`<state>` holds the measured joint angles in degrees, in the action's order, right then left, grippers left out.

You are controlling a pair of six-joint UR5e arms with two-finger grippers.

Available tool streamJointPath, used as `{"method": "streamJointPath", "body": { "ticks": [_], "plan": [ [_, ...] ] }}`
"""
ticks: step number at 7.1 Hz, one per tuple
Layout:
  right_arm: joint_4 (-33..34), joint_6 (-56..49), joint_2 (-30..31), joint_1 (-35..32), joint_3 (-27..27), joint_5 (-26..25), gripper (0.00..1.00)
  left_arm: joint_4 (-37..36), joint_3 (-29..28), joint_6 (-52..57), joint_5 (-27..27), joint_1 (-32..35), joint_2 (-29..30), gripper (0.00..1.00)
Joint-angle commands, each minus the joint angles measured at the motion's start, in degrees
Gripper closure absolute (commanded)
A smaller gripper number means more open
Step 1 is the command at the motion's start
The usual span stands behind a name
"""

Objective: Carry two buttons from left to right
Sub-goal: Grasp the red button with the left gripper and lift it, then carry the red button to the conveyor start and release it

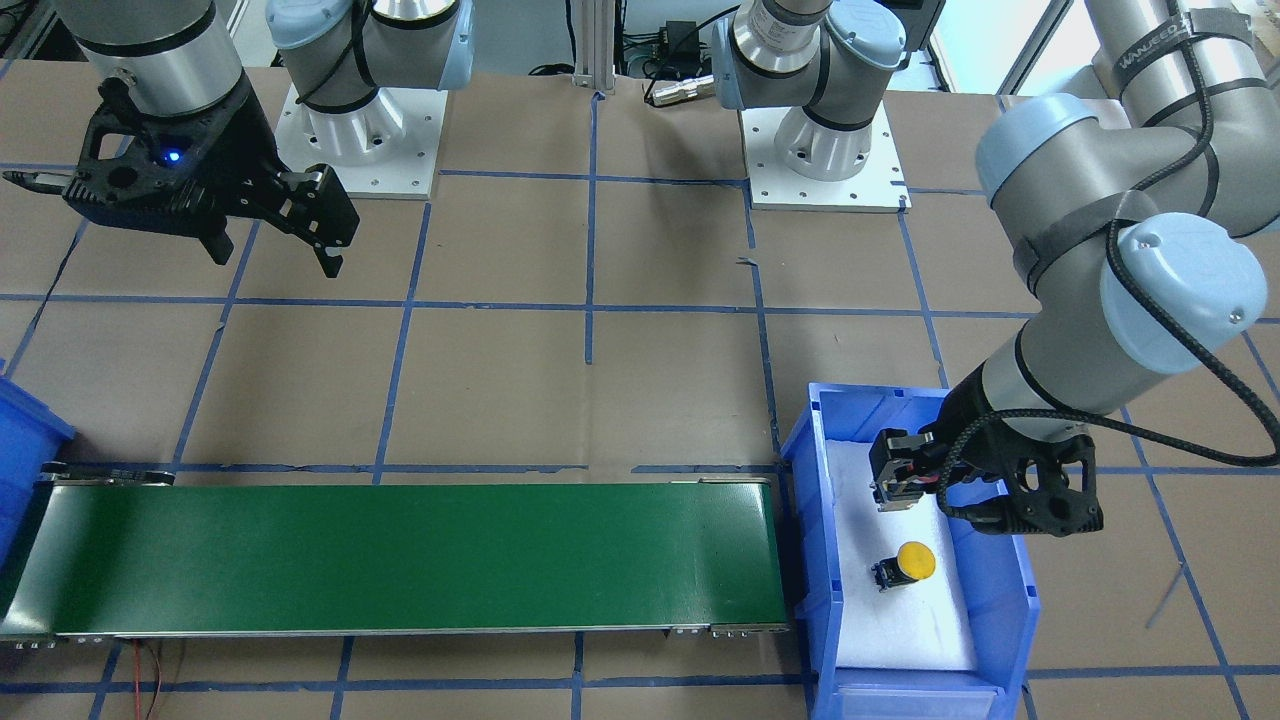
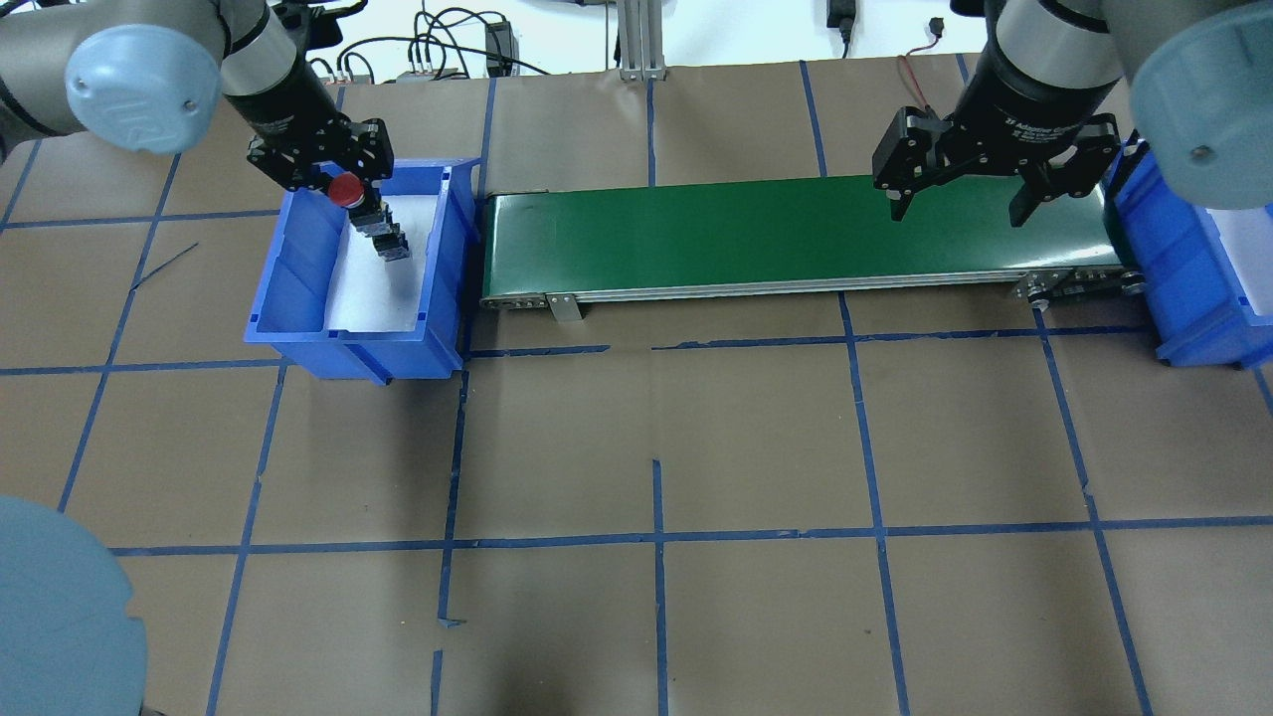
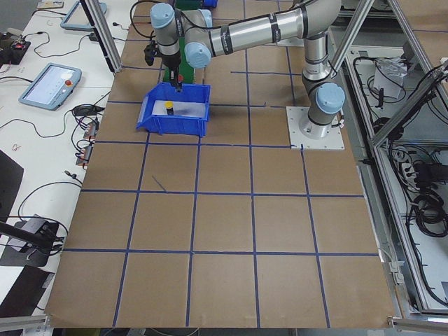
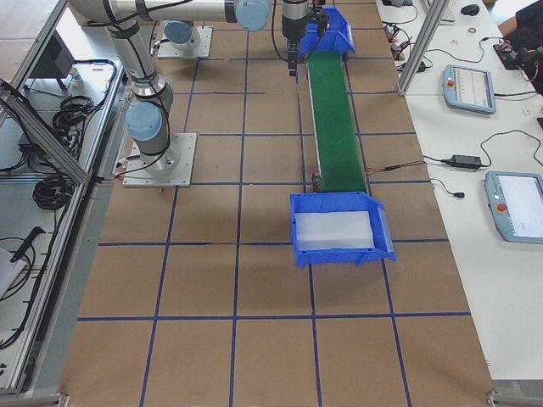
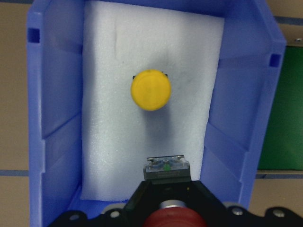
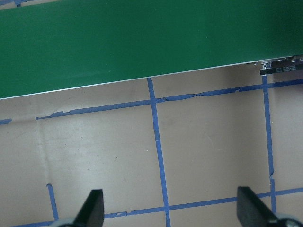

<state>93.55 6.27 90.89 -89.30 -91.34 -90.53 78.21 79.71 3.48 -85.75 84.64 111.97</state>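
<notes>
overhead: left gripper (image 2: pixel 348 191) pinching red button (image 2: pixel 346 189), cap up, base hanging into blue bin (image 2: pixel 298 298). right gripper (image 2: pixel 957 214) spread, far from bin, over table beside conveyor. left wrist: yellow button (image 5: pixel 150 90) upright on bin foam (image 5: pixel 189 56), ahead of left gripper; left arm nearer.

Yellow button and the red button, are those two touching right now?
Apart. The left wrist view shows a stretch of bare white foam between the yellow button and the metal base of the red button.
</notes>
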Motion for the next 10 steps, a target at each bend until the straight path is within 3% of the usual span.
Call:
{"method": "streamJointPath", "body": {
  "ticks": [1, 4, 8, 9, 10],
  "plan": [
    [-0.3, -0.03, 0.07, 0.09, -0.06, 0.09, 0.0, -4.87, -3.51, -5.32, 2.41, 9.09, 4.37, 0.72],
    [-0.21, -0.03, 0.07, 0.18, -0.06, 0.17, 0.0, -7.11, -4.22, -9.52, 1.9, 13.0, 9.12, 0.7],
    [-0.12, -0.03, -0.02, 0.18, -0.06, 0.26, 0.0, -8.16, -3.16, -10.07, -0.39, 13.45, 10.1, 0.61],
    [-0.04, -0.03, -0.02, 0.27, 0.02, 0.26, 0.0, -8.86, -1.68, -9.64, -0.47, 13.36, 10.11, 0.5],
    [0.05, -0.03, 0.07, -0.34, -0.06, 0.26, 0.0, -9.3, -1.06, -9.81, -0.56, 13.36, 10.28, 0.01]
  ]
}}
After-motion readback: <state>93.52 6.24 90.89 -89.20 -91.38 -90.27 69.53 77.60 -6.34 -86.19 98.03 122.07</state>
